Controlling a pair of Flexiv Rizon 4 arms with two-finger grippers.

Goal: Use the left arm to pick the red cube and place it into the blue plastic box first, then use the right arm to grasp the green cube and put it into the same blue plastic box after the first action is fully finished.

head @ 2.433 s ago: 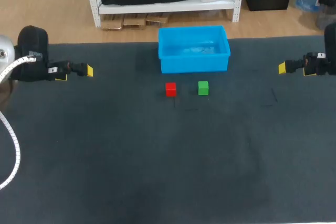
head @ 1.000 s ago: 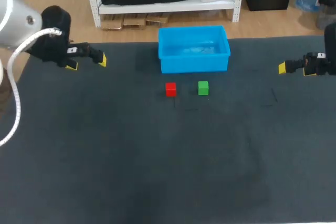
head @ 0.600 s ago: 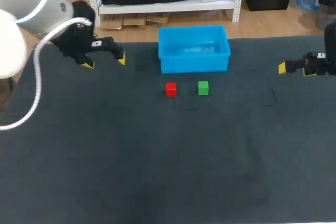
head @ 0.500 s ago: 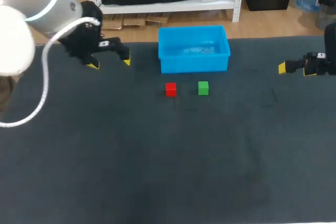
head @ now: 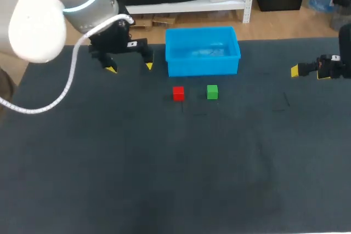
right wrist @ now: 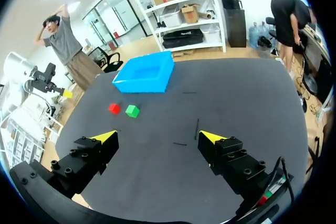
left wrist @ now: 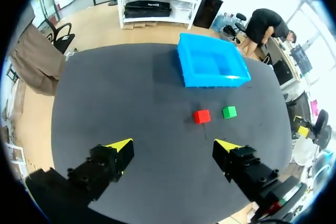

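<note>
The left arm has travelled a long way across the table: in the earliest head view its gripper stood near the left edge, at about 9 o'clock of the blue plastic box, and now the left gripper hangs just beside the left front corner of the box. Its fingers are spread wide and hold nothing. In the left wrist view the two yellow tips stand far apart, with only dark table between them. The red cube lies on the table at about 4 o'clock from this gripper in the head view, near but not yet under it, and in the wrist view it sits ahead of the fingers. I judge that the first step, the approach to the red cube, is under way and the grasp has not begun. The gripper must come further toward 4 o'clock and then go down. Compared with the earlier frames, the cubes and the box have not moved. The red cube stays in front of the box, at about 7 o'clock of its centre, and the green cube is at 3 o'clock of the red one, a little apart. The right gripper has stayed at the right edge, wide open and empty, which fits the order of the task.
</note>
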